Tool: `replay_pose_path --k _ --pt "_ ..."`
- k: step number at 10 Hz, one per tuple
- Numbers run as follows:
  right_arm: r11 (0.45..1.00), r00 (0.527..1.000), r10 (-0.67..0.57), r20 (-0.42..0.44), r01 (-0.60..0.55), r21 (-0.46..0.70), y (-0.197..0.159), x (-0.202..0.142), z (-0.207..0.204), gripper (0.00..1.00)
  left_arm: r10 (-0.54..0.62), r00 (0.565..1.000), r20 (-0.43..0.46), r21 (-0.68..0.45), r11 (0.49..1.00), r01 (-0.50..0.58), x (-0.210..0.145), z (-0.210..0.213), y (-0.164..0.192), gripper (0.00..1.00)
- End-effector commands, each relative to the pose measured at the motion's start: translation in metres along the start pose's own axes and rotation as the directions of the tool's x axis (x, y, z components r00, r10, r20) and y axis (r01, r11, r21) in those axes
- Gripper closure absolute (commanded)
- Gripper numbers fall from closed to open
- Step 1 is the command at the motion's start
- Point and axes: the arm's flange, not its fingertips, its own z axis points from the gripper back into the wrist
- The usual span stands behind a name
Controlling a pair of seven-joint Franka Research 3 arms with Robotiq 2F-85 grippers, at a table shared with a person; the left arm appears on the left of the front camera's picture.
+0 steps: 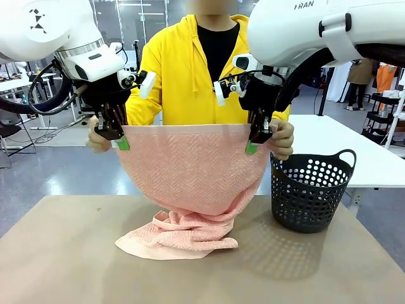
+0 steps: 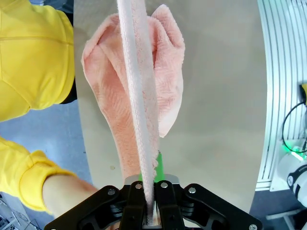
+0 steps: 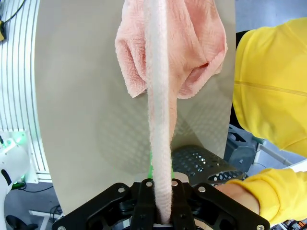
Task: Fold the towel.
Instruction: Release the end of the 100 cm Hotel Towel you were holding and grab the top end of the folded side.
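Currently spreading salmon-pink towel [image 1: 193, 171] aloft, top corners pinched in left gripper [image 1: 121, 142] and right gripper [image 1: 252, 146], lower end bunched on table [image 1: 63, 253]. Next, probably: lower flat, fold over.

The tan table [image 1: 63, 253] in front of me
The towel [image 1: 183, 235] has its bunched lower end lying on it near the middle; a dark perforated basket [image 1: 310, 190] stands on it to my right.

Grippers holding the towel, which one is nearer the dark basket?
The right gripper, shut on the towel at its top corner just above the basket. The left gripper holds the opposite corner, on the towel's far side.
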Motion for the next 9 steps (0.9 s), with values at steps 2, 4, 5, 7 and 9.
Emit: replay_pose_path --k 2,4,5,7,9 --pt "1.000 1.000 0.000 -0.002 0.000 0.000 -0.0001 -0.0003 -0.0002 1.00 0.001 1.000 0.000 0.001 1.000 -0.001 -0.0011 0.0002 0.0005 1.00" --pt "1.000 1.000 0.000 -0.002 0.000 0.000 -0.0001 -0.0003 -0.0002 1.00 0.001 1.000 0.000 0.001 1.000 -0.001 -0.0011 0.0002 0.0005 1.00" --pt "1.000 1.000 0.000 -0.002 0.000 0.000 -0.0001 -0.0003 -0.0002 1.00 0.001 1.000 0.000 0.001 1.000 -0.001 -0.0011 0.0002 0.0005 1.00" --pt "1.000 1.000 0.000 -0.002 0.000 0.000 -0.0001 -0.0003 -0.0002 1.00 0.001 1.000 0.000 0.001 1.000 -0.001 -0.0011 0.0002 0.0005 1.00" --pt "1.000 1.000 0.000 -0.002 0.000 0.000 -0.0001 -0.0003 -0.0002 1.00 0.001 1.000 0.000 0.001 1.000 -0.001 -0.0011 0.0002 0.0005 1.00"
